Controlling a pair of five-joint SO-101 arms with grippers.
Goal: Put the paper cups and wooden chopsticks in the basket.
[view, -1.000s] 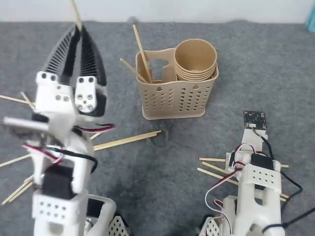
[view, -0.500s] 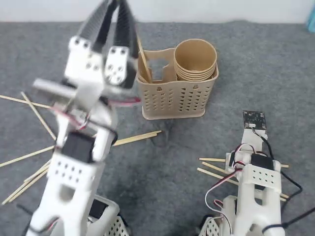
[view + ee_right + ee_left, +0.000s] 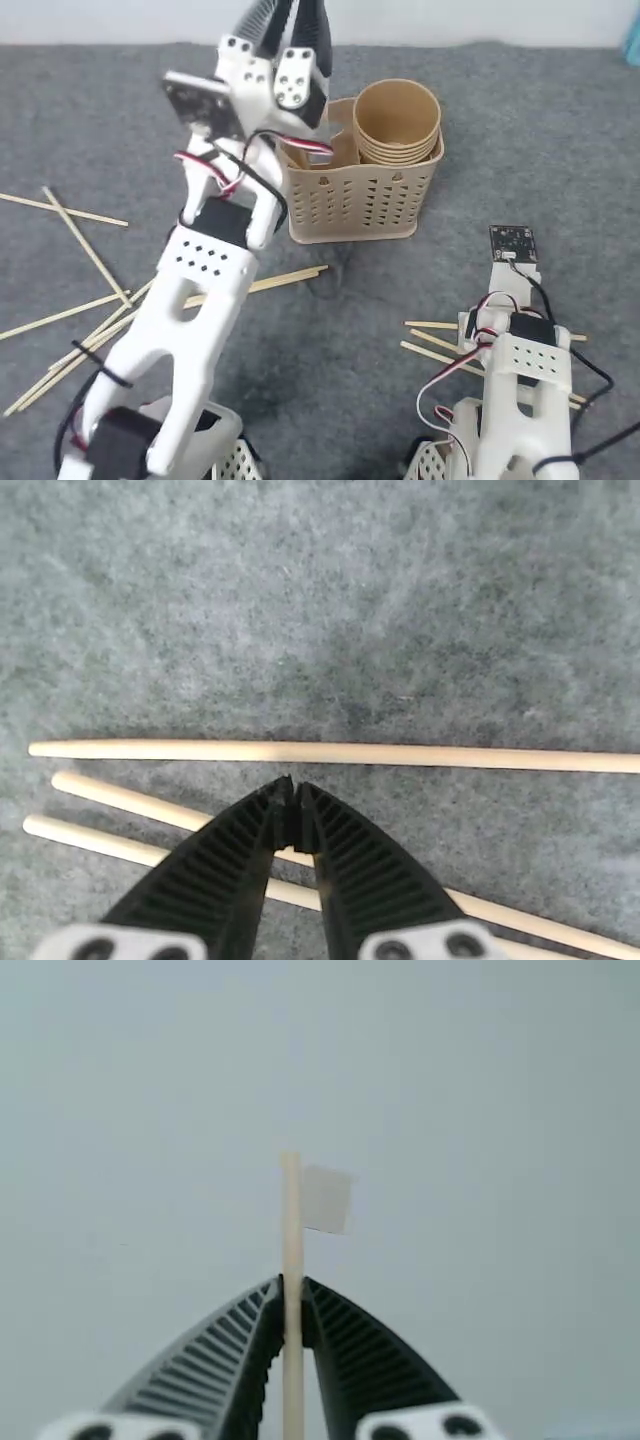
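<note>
One basket point(image 3: 350, 205) stands near the table's point(image 3: 520, 130) far edge, with the paper cups point(image 3: 398, 120) stacked inside. Your left gripper point(image 3: 292, 1295), raised over the basket's left corner, clamps one chopstick point(image 3: 291, 1220). If you release off-centre, it likely strikes the rim. Your right gripper point(image 3: 287, 795) rests clenched and empty near the front edge.

Left arm point(image 3: 215, 280) stretched toward the table's far edge. Left gripper point(image 3: 292, 1285) raised, clamped on a wooden chopstick point(image 3: 291, 1210). Right arm point(image 3: 520, 370) folded at the near edge. Right gripper point(image 3: 294, 785) closed, pointing down.
</note>
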